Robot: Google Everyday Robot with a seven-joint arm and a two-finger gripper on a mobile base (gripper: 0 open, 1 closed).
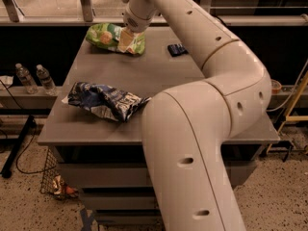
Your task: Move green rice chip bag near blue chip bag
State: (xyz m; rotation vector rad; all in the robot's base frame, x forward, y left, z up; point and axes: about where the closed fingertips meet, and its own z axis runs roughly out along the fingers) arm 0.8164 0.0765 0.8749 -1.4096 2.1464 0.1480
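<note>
The green rice chip bag (103,35) lies at the far left of the grey table (166,73). My gripper (126,39) reaches down from the arm towards the bag's right end and is just above it. The blue chip bag (107,100), crumpled with silver foil showing, lies near the table's front left edge, well apart from the green bag. My arm's large white links cover the front right of the table.
A small flat dark-blue packet (177,49) lies at the far right of the table. Two water bottles (36,78) stand on a low shelf to the left. A railing runs behind the table. A wire basket (55,179) sits on the floor below.
</note>
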